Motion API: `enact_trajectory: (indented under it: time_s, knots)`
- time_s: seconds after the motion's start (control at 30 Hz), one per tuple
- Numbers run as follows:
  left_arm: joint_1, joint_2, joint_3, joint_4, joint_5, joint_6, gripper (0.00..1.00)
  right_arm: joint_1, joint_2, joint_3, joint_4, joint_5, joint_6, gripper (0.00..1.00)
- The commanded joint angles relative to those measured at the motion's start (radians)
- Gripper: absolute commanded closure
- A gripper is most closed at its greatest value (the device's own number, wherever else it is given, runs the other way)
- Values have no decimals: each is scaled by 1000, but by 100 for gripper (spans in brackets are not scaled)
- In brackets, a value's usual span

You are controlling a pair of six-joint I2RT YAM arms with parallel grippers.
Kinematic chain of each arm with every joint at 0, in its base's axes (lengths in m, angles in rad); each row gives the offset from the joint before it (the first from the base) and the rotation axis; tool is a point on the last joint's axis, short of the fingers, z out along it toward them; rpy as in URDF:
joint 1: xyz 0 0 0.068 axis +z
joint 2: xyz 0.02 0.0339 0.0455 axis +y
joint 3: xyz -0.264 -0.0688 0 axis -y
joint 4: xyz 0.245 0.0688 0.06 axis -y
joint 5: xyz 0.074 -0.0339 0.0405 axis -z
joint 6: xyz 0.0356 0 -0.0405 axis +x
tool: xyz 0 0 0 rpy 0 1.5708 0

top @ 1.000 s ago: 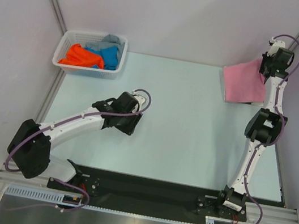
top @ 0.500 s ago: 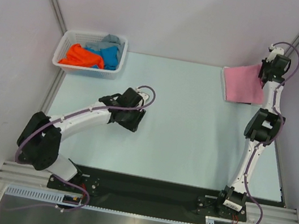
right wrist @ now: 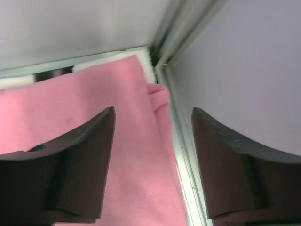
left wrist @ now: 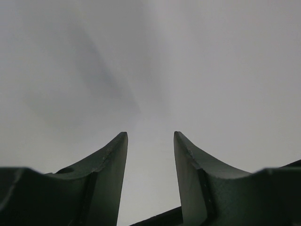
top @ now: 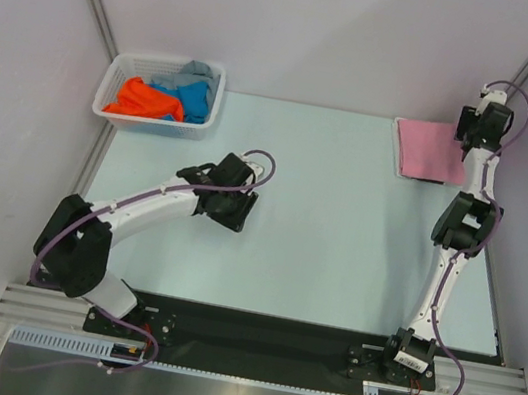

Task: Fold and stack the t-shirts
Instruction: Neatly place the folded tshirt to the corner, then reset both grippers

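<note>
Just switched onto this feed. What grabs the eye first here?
The folded pink t-shirt lies flat in the far right corner of the table, with the right gripper open over its edge. At the far left, a white basket holds a crumpled orange shirt, a blue shirt and a grey shirt. The left gripper hangs open, empty, mid-table.

no readable text, no labels, no numbers anywhere

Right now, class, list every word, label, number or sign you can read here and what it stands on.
None can be read.
The pink t-shirt is plain; the basket and the shirts in it show no print; anything on the arm bases is too small.
</note>
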Motion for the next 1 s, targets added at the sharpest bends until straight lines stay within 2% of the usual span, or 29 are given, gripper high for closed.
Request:
enact_trajectory:
  time_s: [0.0, 0.1, 0.23, 0.27, 0.33, 0.4, 0.47, 0.5, 0.57, 0.6, 0.67, 0.7, 0.73, 0.8, 0.83, 0.9, 0.97]
  knots:
    - [9, -110, -25, 31, 11, -28, 51, 25, -148, 38, 44, 109, -30, 24]
    - [9, -194, -74, 66, 10, -39, 51, 73, -262, 6, 12, 158, -56, 15]
    - [9, -331, -164, 122, 13, -60, 50, 130, -403, -24, -143, 178, 79, 14]
    - [9, -354, -196, 129, 11, -62, 50, 166, -470, -86, -151, 189, 111, 14]
    - [9, -430, -224, 139, 14, -64, 50, 205, -544, -146, -170, 160, 140, 13]
    - [9, -502, -261, 147, 39, -65, 50, 269, -629, -201, -206, 146, 235, 12]
    - [9, -547, -298, 156, 71, -71, 49, 291, -688, -260, -264, 68, 344, 11]
    - [9, -562, -307, 162, 80, -77, 48, 350, -760, -375, -270, 43, 457, 12]
    - [9, -608, -330, 172, 117, -91, 46, 387, -860, -537, -226, -21, 557, 10]
    - [9, -624, -332, 173, 126, -108, 46, 422, -971, -753, -192, -40, 678, 9]
    - [9, -659, -336, 175, 158, -120, 44, 443, -1077, -981, -59, -128, 810, 8]
    - [9, -670, -341, 179, 168, -143, 44, 450, -1140, -1093, -7, -159, 939, 7]
    - [9, -684, -350, 199, 172, -157, 43, 449, -1241, -1313, 89, -202, 1008, 7]
    - [9, -728, -387, 227, 201, -200, 41, 453, -1353, -1503, 156, -259, 1105, 5]
    - [9, -745, -399, 250, 212, -255, 40, 452, -1466, -1683, 206, -291, 1186, 4]
    - [9, -795, -445, 282, 264, -316, 39, 460, -1584, -1842, 227, -334, 1240, 3]
    - [9, -838, -518, 342, 292, -445, 37, 473, -1759, -2015, 241, -383, 1288, 2]
